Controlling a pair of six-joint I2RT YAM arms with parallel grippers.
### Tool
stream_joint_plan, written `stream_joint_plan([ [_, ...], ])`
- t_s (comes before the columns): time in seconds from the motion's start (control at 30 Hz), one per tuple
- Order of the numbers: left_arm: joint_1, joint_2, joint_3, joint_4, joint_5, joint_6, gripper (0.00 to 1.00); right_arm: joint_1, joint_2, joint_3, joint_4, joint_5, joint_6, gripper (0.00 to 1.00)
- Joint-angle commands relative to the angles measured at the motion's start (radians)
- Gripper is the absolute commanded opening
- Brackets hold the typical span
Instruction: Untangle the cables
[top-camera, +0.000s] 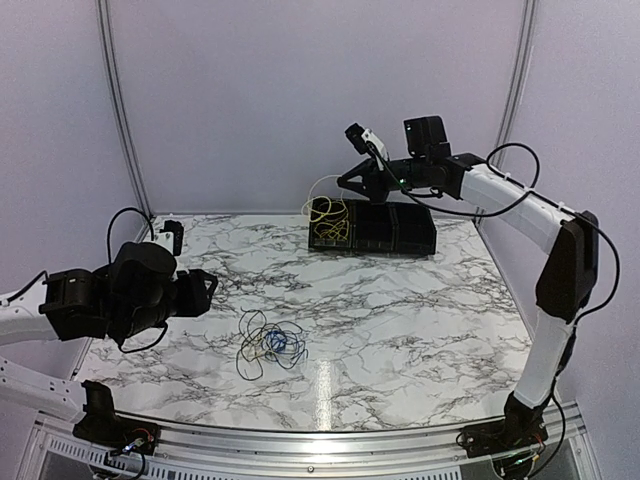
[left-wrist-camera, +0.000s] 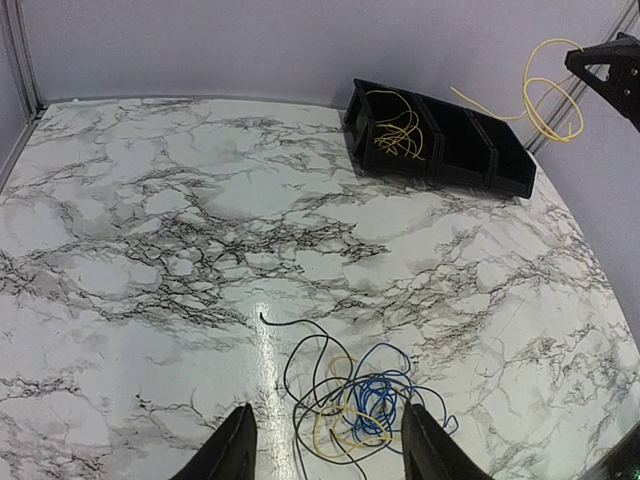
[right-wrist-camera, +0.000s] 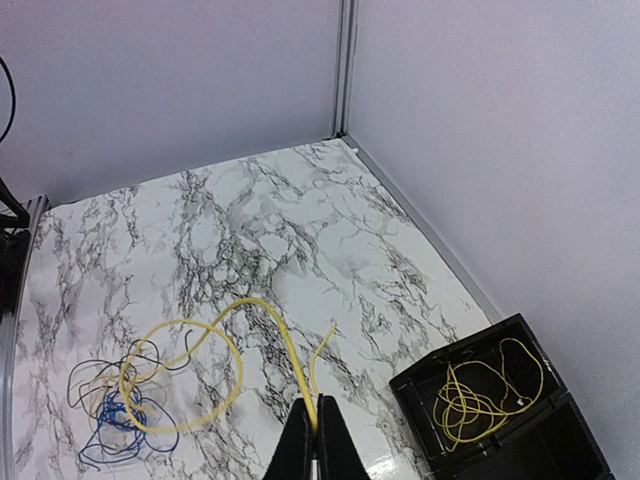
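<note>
A tangle of thin black, blue and yellow cables (top-camera: 270, 345) lies on the marble table (top-camera: 420, 320), near the front middle. My left gripper (top-camera: 208, 290) is open and empty, above and to the left of it. In the left wrist view the tangle (left-wrist-camera: 355, 405) lies between and beyond the open fingers (left-wrist-camera: 235, 450). My right gripper (top-camera: 343, 183) is shut on a loose yellow cable (top-camera: 312, 200) and holds it in the air over the black bins (top-camera: 400, 240). In the right wrist view that yellow cable (right-wrist-camera: 291, 351) hangs in a loop from the shut gripper (right-wrist-camera: 312, 425).
The row of black bins (left-wrist-camera: 470, 150) stands at the back of the table. Its left compartment holds another yellow cable (left-wrist-camera: 395, 130), which also shows in the right wrist view (right-wrist-camera: 485, 395). Walls and metal rails bound the table at the back and sides.
</note>
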Motion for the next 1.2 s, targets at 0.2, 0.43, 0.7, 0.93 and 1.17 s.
stream_joint_plan([
  [0.2, 0.002, 0.002, -0.058, 0.029, 0.012, -0.038, 0.55, -0.004, 0.213, 0.234, 0.01, 0.201, -0.027, 0.0],
  [0.43, 0.002, 0.036, -0.063, 0.041, 0.026, -0.033, 0.56, -0.047, 0.382, 0.364, 0.09, 0.308, -0.009, 0.0],
  [0.7, 0.002, 0.061, -0.063, 0.041, 0.052, -0.03, 0.56, -0.085, 0.532, 0.455, 0.204, 0.331, 0.042, 0.0],
  [0.93, 0.002, 0.081, -0.061, 0.037, 0.086, -0.047, 0.57, -0.108, 0.65, 0.51, 0.308, 0.339, 0.108, 0.0],
  [1.17, 0.002, 0.119, -0.045, 0.037, 0.081, -0.067, 0.58, -0.126, 0.72, 0.521, 0.377, 0.367, 0.11, 0.0],
])
